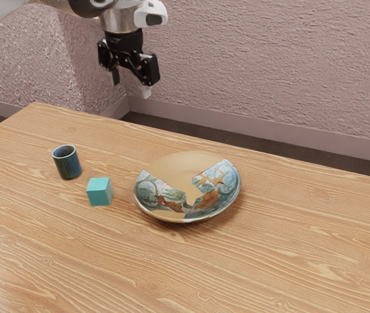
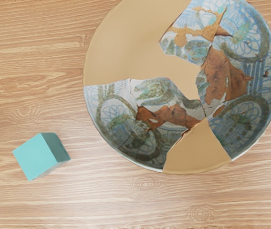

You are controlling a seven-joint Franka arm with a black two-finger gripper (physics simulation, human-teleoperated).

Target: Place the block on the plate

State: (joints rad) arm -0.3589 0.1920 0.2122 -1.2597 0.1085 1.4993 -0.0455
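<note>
Wooden table (image 1: pixel 263 267) (pinkish wall (image 1: pixel 270 72) beyond)

The claw (image 1: pixel 131 85) is positioned above the level of the bench (image 1: pixel 283 261). Lower than the claw and toward the exterior view's right, the plate (image 1: pixel 182 167) rests on the bench. Lower than the claw and toward the exterior view's left, the block (image 1: pixel 99 195) rests on the bench, apart from the plate. The cup (image 1: pixel 68 164) stands farther toward that view's left of the claw, near the block, upright, not touching it.

Bright, diffuse light puts pale glare on the table (image 1: pixel 2 280) and faint shadow around the plate (image 1: pixel 184 171).
</note>
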